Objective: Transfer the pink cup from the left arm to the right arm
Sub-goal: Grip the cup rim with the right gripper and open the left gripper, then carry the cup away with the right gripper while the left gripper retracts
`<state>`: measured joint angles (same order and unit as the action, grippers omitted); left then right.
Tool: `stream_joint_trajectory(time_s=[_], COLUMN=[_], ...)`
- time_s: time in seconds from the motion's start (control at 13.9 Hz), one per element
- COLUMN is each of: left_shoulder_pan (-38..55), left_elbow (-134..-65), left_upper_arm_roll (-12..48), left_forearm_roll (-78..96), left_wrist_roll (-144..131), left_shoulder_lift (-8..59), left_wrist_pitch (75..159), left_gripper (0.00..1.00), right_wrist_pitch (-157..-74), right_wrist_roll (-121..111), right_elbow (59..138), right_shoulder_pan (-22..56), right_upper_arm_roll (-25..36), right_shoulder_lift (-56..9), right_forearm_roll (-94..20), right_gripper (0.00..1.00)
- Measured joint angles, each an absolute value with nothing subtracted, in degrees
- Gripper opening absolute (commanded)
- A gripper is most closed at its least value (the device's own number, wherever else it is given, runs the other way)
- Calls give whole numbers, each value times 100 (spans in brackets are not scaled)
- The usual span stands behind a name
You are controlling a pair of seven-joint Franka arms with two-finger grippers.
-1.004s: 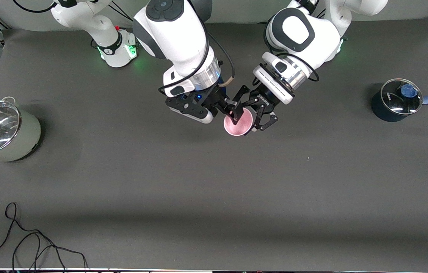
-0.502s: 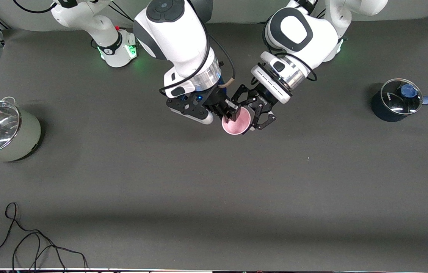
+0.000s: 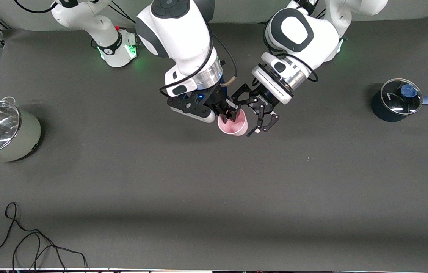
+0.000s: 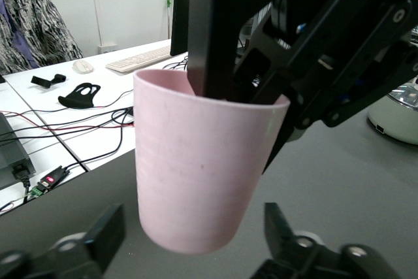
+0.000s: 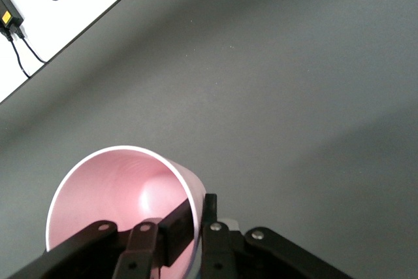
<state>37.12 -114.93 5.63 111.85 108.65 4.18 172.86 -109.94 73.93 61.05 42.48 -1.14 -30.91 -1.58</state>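
The pink cup (image 3: 239,127) hangs in the air over the middle of the table, mouth up and slightly tilted. My right gripper (image 3: 232,115) is shut on its rim, one finger inside and one outside, as the right wrist view shows on the pink cup (image 5: 124,187) at the right gripper (image 5: 199,210). My left gripper (image 3: 247,116) is open. Its fingers (image 4: 104,240) stand on either side of the pink cup's (image 4: 196,174) lower part with a gap on each side. The right gripper (image 4: 215,44) shows at the rim in the left wrist view.
A pale green pot with a glass lid (image 3: 3,131) stands toward the right arm's end of the table. A dark blue glass-lidded pot (image 3: 395,100) stands toward the left arm's end. A black cable (image 3: 28,242) lies near the front edge.
The right gripper has shut on the cup's rim. The left gripper, shut on the cup before, has opened off it. The cup has shifted slightly toward the right arm's end.
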Motion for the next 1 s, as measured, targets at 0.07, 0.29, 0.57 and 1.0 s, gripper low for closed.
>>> stream_joint_trajectory(time_s=[0.07,0.29,0.57,1.0], left_shoulder_pan=[3712,3712,3587,1840], left_elbow=[-11493,-11493,-11497,-12013], left_upper_arm_roll=[563,562,496,404], left_forearm_roll=[11185,11185,11181,10446], left_wrist_roll=[10865,10863,10858,10866], left_shoulder_lift=[418,418,417,363], left_wrist_pitch=[17287,17289,17237,14872], left_gripper=[99,99,99,99], right_wrist_pitch=[-10986,-10764,-10111,-8821], right_wrist_roll=[7357,6980,5943,3274], right_elbow=[6088,6058,5972,6580], right_shoulder_pan=[4233,4203,3866,2431], right_upper_arm_roll=[-104,-34,15,45], right_shoulder_lift=[-3090,-3085,-2903,-1937], right_forearm_roll=[-157,-157,-159,-576], right_gripper=[0,0,0,0])
